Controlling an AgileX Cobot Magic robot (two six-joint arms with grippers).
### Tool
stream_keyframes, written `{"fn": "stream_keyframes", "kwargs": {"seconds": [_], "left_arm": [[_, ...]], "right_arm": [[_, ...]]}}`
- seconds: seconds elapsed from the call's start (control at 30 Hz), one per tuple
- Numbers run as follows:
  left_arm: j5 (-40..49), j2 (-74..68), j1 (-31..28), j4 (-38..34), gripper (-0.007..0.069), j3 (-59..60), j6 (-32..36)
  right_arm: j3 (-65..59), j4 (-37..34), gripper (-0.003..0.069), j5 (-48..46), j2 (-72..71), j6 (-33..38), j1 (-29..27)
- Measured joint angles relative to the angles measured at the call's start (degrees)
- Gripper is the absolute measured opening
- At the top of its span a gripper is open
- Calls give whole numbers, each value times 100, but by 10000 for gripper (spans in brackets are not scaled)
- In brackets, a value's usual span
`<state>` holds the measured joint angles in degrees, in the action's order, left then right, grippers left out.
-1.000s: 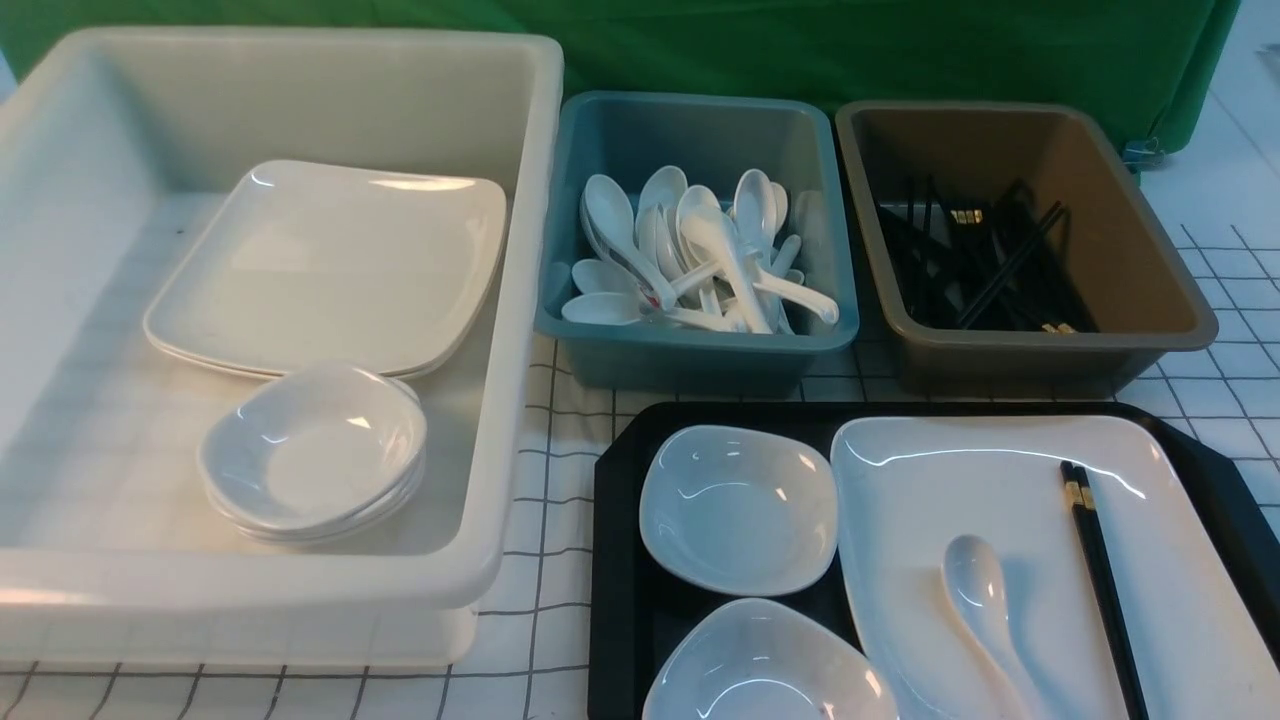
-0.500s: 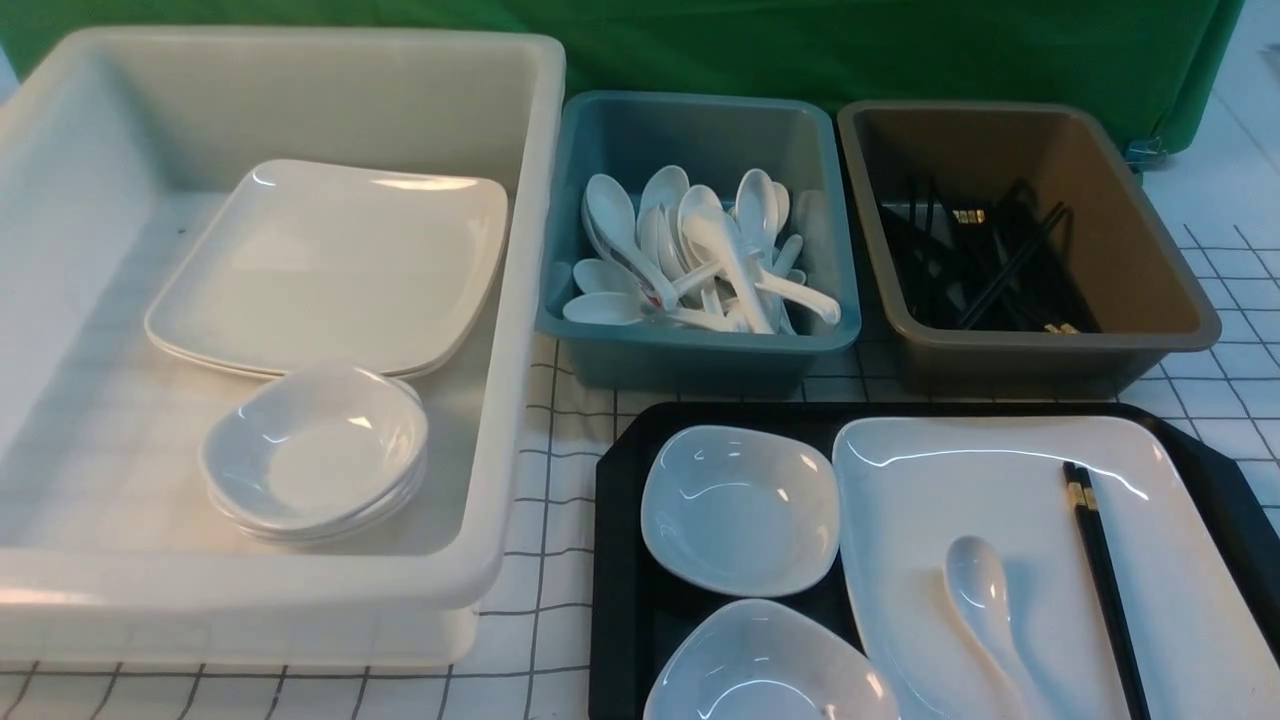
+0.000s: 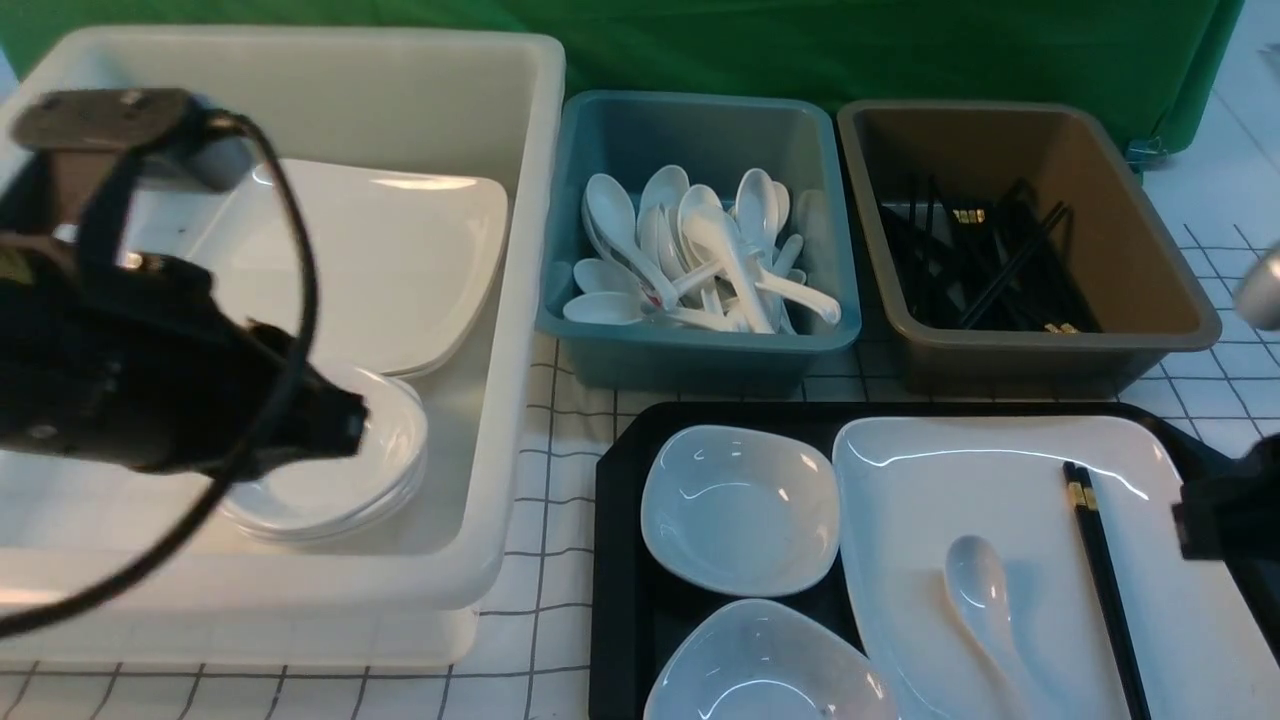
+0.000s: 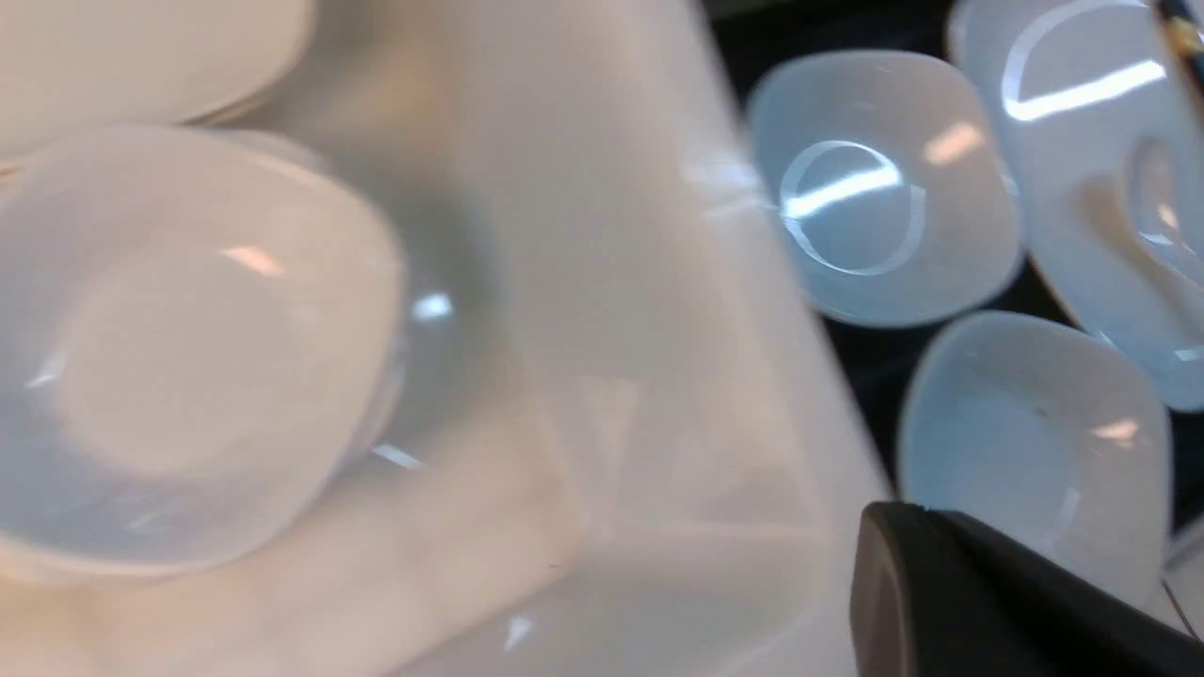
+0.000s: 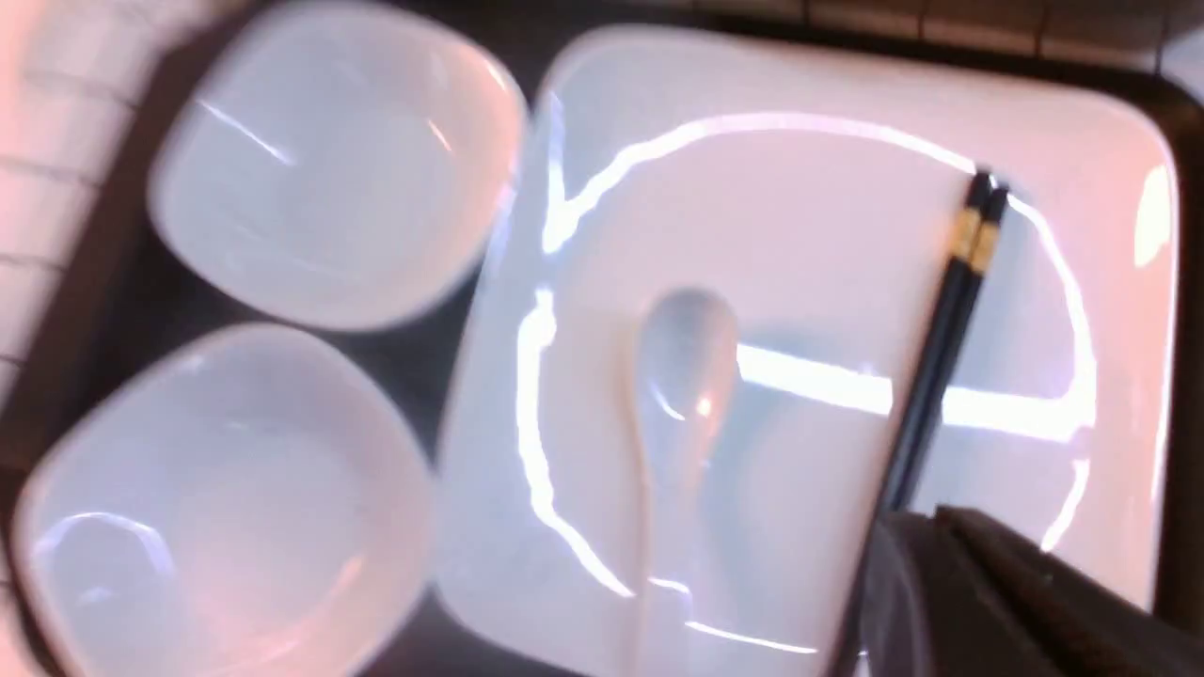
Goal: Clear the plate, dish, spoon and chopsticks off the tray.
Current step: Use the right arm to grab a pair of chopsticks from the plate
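Two at a time here: watching the left gripper (image 3: 340, 425) hanging over the big white tub (image 3: 400, 100), close by the stack of small dishes (image 3: 395, 460) inside it, and the right gripper (image 3: 1215, 515) hovering at the right edge of the tray (image 3: 618, 600). Seeing only one of the left fingers (image 4: 988, 602) in its wrist view and a dark blur of the right fingers (image 5: 997, 592) in the other, with both pairs pressed together.

Finding the black tray sitting on the gridded counter (image 3: 560, 450), to the right of the white tub. Finding the plate (image 3: 960, 480) lying flat in the tray's right part. Noting the spoon (image 3: 985, 600) lying on the plate, bowl end away, handle running toward the near edge. Noting the chopsticks (image 3: 1100, 560) lying side by side on the plate to the right of the spoon (gold bands at the far end), not touching it. Spotting the far dish (image 3: 738, 508) and the near dish (image 3: 760, 665) on the tray's left part, close together and just beside the plate's left rim.

Also seeing large white plates (image 3: 400, 260) stacked in the white tub, a teal bin (image 3: 700, 345) holding white spoons (image 3: 720, 250), and a brown bin (image 3: 1050, 350) holding black chopsticks (image 3: 1000, 270), both standing beyond the tray.
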<state>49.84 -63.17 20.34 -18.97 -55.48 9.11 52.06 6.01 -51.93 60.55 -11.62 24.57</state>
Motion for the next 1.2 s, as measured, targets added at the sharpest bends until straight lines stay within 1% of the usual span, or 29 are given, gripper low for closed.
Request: {"fn": "stream_keyframes", "kwargs": {"seconds": [0.03,0.07,0.1,0.17,0.23,0.27,0.33,0.4,0.43,0.47,0.5,0.53,0.6,0.67,0.73,0.8,0.87,1.0,1.2], "left_arm": [[-23,-98,374,142,-10,-47,-148],[-36,-120,447,177,-10,-58,-185],[-33,-306,1000,459,-10,-157,-479],[-38,-566,1552,773,-11,-317,-770],[-103,-808,1899,908,-11,-504,-876],[-110,-860,1959,921,-11,-550,-911],[-289,-1206,2200,958,-11,-877,-911],[-365,-1335,2236,958,-11,-1002,-911],[-488,-1585,2269,964,-11,-1222,-863],[-565,-1701,2269,964,-11,-1304,-803],[-564,-1723,2269,964,-11,-1317,-796],[-699,-1870,2269,964,-11,-1374,-739],[-1017,-2057,2269,965,-11,-1413,-542],[-1358,-2192,2269,848,-9,-1424,-300],[-1774,-2333,2269,604,-6,-1436,156],[-1991,-2483,2272,344,-4,-1442,573],[-2067,-2642,2272,133,-3,-1442,844],[-2037,-2972,2272,-98,-3,-1442,1048],[-1960,-3224,2278,-139,-3,-1442,1188]], "right_arm": [[199,0,0,-104,295,111,-108],[236,-8,0,-122,351,136,-131],[528,-95,0,-241,761,311,-388],[837,-392,0,-311,1213,589,-799],[1063,-733,7,-324,1634,853,-1140],[1104,-812,12,-324,1718,892,-1201],[1270,-940,67,-303,2209,1036,-1424],[1291,-946,114,-290,2442,1050,-1460],[1297,-967,215,-240,2805,1074,-1481],[1297,-973,270,-181,2971,1079,-1481],[1297,-973,270,-181,2971,1079,-1481],[1297,-980,342,-64,3183,1092,-1481],[1297,-938,412,114,3440,1069,-1481],[1297,-836,437,225,3613,1007,-1481],[1297,-664,448,335,3800,960,-1483],[1297,-528,451,393,3931,892,-1509],[1297,-482,451,456,4038,870,-1564],[1297,-462,451,664,4180,853,-1697],[1308,-546,451,771,4427,853,-1782]]}}
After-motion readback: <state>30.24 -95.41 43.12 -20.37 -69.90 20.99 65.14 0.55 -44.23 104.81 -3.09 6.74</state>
